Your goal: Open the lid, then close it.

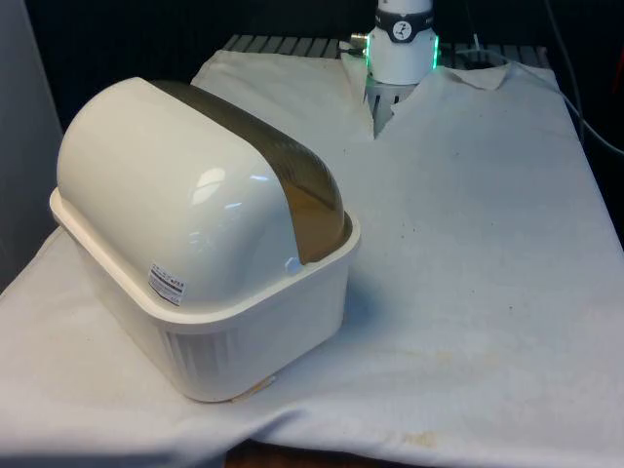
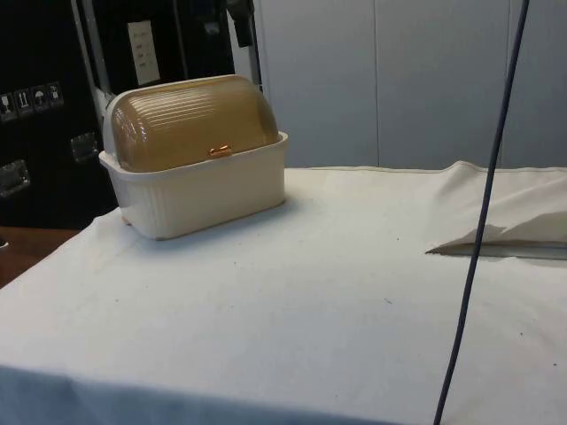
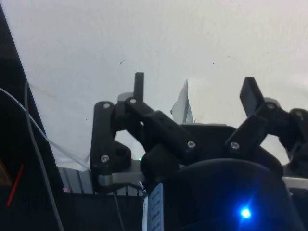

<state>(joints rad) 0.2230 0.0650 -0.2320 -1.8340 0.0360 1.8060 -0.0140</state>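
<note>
A cream bread box stands on the white cloth at the front view's left, its domed back turned to that camera. Its ribbed, translucent brown roll lid is down, and the small orange handle rests at the box's front rim. A strip of the same lid curves over the top in the front view. In the wrist view my gripper hangs open above bare cloth, away from the box. Nothing sits between its two black fingertips.
The robot's white base stands at the table's far end, where the cloth has a folded slit. A dark cable hangs down across the side view. Dark cabinets stand behind the box.
</note>
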